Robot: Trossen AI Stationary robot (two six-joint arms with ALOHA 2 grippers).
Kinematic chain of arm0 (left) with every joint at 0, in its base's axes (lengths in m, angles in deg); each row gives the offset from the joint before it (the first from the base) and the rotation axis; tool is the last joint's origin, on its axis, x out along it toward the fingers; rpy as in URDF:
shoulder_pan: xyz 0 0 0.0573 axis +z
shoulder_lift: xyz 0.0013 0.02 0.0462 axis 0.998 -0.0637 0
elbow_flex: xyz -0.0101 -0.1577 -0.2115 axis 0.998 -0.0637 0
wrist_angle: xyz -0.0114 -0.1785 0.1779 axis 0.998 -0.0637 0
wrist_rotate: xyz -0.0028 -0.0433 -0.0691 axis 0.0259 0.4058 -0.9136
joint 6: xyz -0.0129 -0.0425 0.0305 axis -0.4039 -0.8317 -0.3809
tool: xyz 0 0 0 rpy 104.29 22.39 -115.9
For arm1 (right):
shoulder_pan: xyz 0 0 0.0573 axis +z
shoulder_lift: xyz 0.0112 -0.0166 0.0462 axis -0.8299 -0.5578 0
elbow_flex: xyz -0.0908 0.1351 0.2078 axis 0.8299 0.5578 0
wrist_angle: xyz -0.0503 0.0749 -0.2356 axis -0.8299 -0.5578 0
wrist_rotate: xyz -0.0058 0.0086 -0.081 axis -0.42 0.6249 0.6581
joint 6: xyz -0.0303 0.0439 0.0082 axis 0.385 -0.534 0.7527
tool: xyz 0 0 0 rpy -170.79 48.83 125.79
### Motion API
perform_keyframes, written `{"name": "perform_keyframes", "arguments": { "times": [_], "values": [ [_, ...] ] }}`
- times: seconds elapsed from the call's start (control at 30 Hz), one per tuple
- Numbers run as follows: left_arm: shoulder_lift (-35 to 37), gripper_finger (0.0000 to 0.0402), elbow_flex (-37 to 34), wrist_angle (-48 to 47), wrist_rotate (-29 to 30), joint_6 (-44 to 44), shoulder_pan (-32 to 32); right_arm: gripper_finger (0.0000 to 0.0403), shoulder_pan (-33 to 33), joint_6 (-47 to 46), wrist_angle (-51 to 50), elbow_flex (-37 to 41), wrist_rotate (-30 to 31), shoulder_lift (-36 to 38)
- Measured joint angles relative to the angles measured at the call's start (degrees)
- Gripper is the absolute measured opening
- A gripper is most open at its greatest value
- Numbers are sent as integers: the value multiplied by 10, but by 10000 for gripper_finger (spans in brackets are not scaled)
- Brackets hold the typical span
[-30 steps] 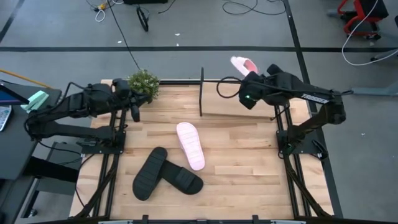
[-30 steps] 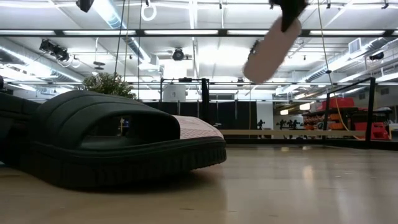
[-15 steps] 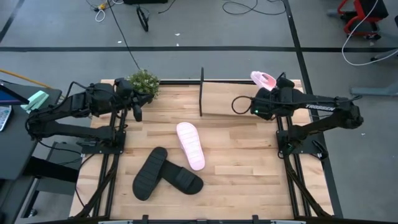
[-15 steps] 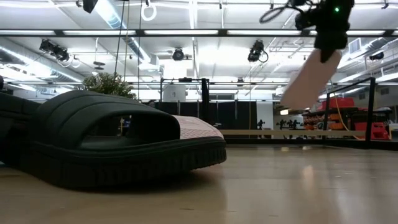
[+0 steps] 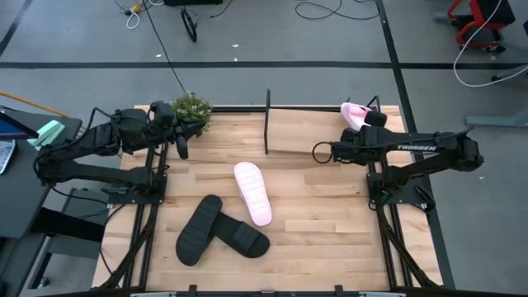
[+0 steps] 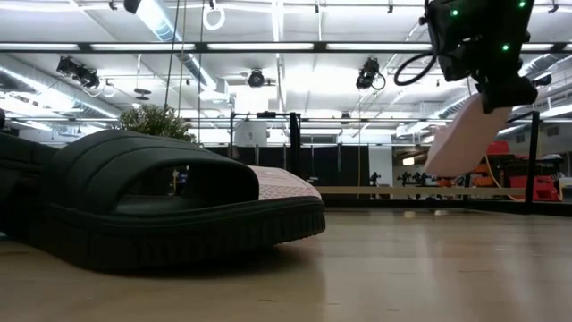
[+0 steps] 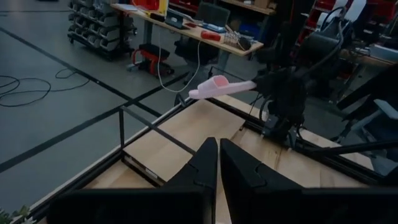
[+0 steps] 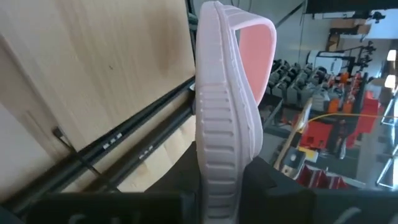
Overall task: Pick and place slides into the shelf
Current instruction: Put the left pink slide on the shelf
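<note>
The left gripper (image 5: 179,147) waits beside the small potted plant (image 5: 190,110) at the table's far left corner, its fingers (image 7: 200,168) pressed together and holding nothing.

To the right, the pink slide on the table (image 5: 252,192) lies sole-up, with the two black slides (image 5: 219,231) overlapping just in front of it, all well apart from either gripper.

Further right, the right gripper (image 5: 360,132) pinches the other pink slide (image 5: 355,115) by one end, sole turned on edge, so most of the sandal sticks out past the fingertips over the shelf's right end. In the right wrist view the slide (image 8: 227,118) stands above the shelf's black rods and tilted wooden board (image 8: 106,68).

To place it well, I judge the wrist should roll until the sole faces the board, then lower until the sandal rests flat between the end posts, and only then release; letting go while it is on edge risks it toppling or sliding off the slope.

The shelf (image 5: 318,132) holds nothing yet as far as the high view shows; all four slides are outside it.
</note>
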Motion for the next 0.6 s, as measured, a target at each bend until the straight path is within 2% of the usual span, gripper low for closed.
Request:
{"name": "perform_keyframes", "arguments": {
  "times": [0.23, 0.6],
  "values": [
    [-17, 18, 0, 0, 0, 3, 0, 59, -34, 79, 70, 6, -6, 0],
    [-57, 34, 0, 1, 0, 4, 0, 58, -137, 209, 170, 6, -9, -2]
  ]
}}
